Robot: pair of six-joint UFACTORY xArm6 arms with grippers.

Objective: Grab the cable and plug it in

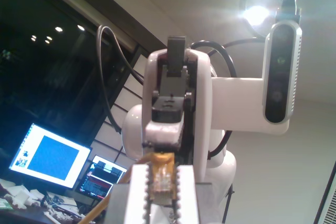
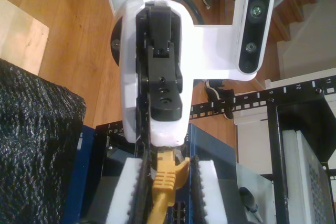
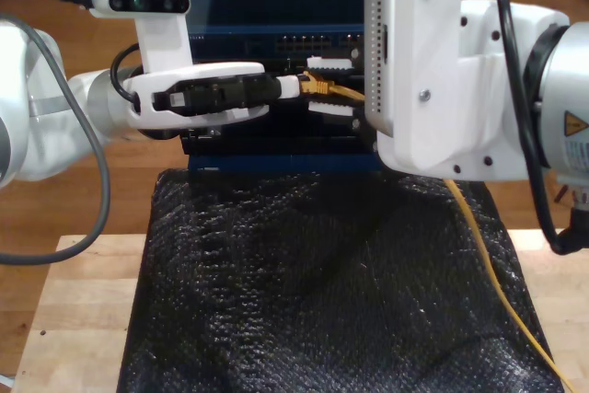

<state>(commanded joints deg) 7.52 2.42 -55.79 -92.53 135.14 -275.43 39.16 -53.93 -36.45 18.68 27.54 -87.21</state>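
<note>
The cable (image 3: 498, 269) is thin and yellow-orange, and it ends in a small clear plug (image 1: 161, 176) with a yellow boot (image 2: 165, 178). My first gripper (image 1: 163, 167) is on the arm at the exterior view's left and is shut on the clear plug. My second gripper (image 2: 167, 163) comes from the exterior view's right, facing the first, and is shut on the yellow boot just behind the plug. In the exterior view the two grippers meet tip to tip (image 3: 317, 86) in front of the blue network switch (image 3: 276, 16). From there the cable trails down to the exterior view's right.
A row of ports (image 3: 313, 44) runs along the switch, which sits in a black rack (image 2: 294, 108). A black textured cover (image 3: 304, 273) lies over the wooden table (image 3: 83, 319) below the grippers. Monitors (image 1: 50, 158) and a bright lamp (image 1: 257, 13) lie behind my second arm.
</note>
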